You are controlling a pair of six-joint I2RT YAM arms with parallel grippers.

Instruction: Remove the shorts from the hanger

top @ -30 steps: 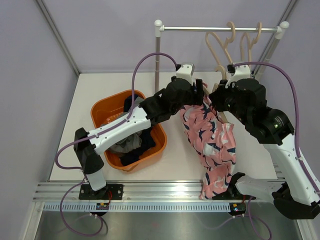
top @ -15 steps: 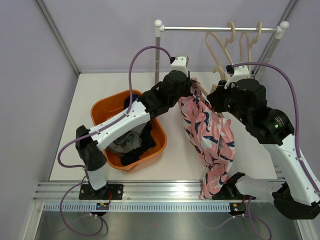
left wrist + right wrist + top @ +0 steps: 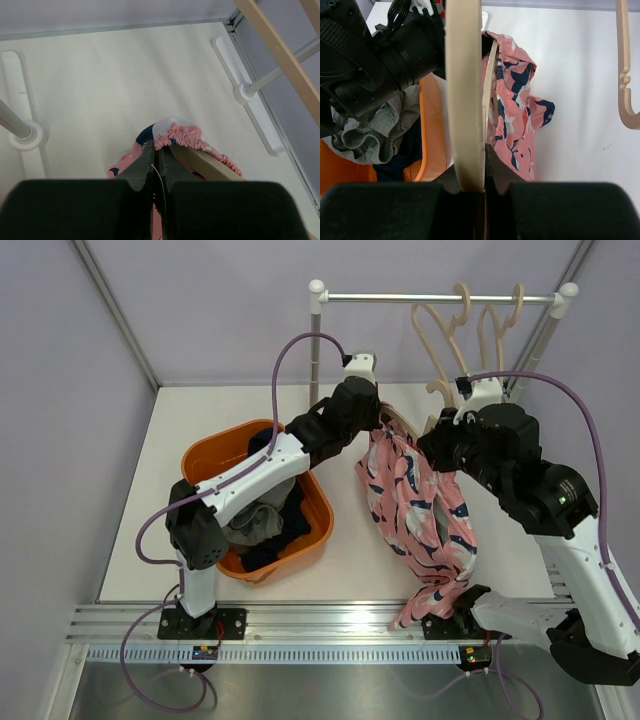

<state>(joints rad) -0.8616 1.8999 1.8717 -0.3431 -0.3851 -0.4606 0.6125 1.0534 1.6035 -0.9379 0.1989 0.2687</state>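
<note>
The pink patterned shorts [image 3: 420, 520] hang on a pale wooden hanger [image 3: 464, 75] between the two arms, their lower end trailing to the front rail. My left gripper [image 3: 155, 146] is shut on the gathered pink waistband [image 3: 182, 134], right beside the hanger's bar [image 3: 202, 161]. My right gripper [image 3: 470, 155] is shut on the hanger, holding it up over the table. In the top view my left gripper [image 3: 377, 422] sits at the shorts' upper end. The grey shorts [image 3: 250, 525] and the navy shorts [image 3: 285, 532] lie in the orange basket [image 3: 200, 455].
A clothes rail [image 3: 440, 298] crosses the back with two bare hangers [image 3: 470, 320] on it, and its posts stand on the table. The basket stands left of the hanging shorts. Purple walls close in the sides.
My left gripper has shut on the waistband and drawn it back and left. The shorts have stretched out and their lower end has stayed near the front rail. My right arm has shifted slightly right.
</note>
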